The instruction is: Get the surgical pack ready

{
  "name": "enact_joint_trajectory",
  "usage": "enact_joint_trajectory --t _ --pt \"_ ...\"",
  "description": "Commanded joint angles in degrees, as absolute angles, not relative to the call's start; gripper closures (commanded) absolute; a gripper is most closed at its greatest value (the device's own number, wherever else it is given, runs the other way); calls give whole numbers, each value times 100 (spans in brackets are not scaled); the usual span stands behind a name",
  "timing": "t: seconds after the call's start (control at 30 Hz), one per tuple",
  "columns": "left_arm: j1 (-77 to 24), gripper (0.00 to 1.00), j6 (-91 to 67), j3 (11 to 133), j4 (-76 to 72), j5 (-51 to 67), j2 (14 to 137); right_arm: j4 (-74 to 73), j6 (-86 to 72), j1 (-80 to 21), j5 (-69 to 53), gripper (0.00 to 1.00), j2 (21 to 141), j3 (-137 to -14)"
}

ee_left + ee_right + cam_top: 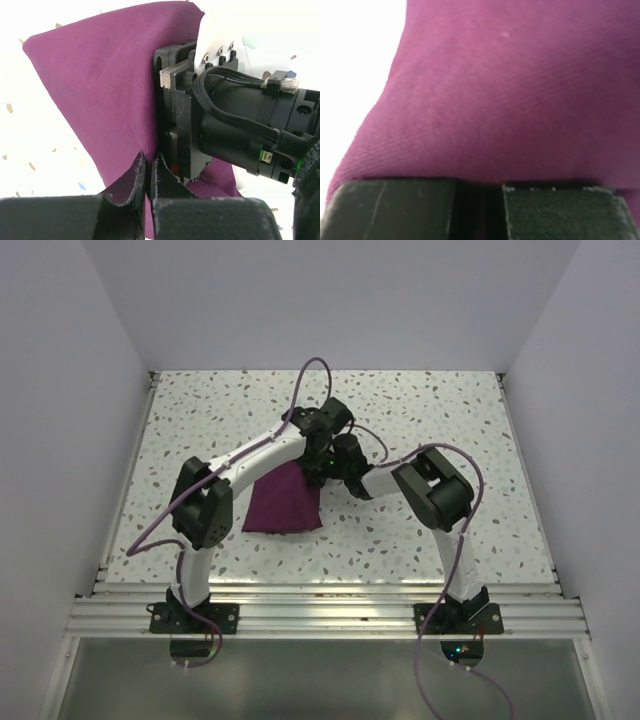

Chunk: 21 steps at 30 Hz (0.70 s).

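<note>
The surgical pack is a plum-purple cloth bundle [285, 505] folded shut at the middle of the table. The tray, instruments, pads and strips are hidden. My left gripper [318, 465] is at the bundle's far right corner. In the left wrist view my left gripper [149, 172] is shut on a fold of the cloth [100, 90]. My right gripper [337, 468] meets it at the same corner, and its black body [182, 125] lies over the cloth. In the right wrist view the cloth [510, 100] fills the frame, and the right gripper [479, 189] has its jaws nearly together, with the tips buried in fabric.
The speckled white tabletop [430, 420] is bounded by white walls at the back and sides. An aluminium rail [320, 615] runs along the near edge, where both arm bases are bolted. Purple cables loop above the arms.
</note>
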<state>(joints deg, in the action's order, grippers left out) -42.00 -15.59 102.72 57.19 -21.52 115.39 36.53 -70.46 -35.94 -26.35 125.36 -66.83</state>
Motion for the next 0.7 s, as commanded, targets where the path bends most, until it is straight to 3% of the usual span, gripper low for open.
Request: enact_joint_trajectory --t 0.0,0.13,0.37,0.67 --pt "-4421 100 -1573 10240 5212 -1687 11145 3490 -6839 -3455 -2136 100 12279 -6584" --pt "-4421 100 -1547 10090 5186 -1723 11136 3701 -6768 -3173 -2697 100 12077 -6171" --pt "-4421 100 -1538 10055 5256 -1767 11153 2795 -6038 -2839 -3076 100 11470 -6064" --pt "-4421 100 -1512 9818 5107 -1415 11109 3899 -6793 -2804 -2725 100 12260 -6565"
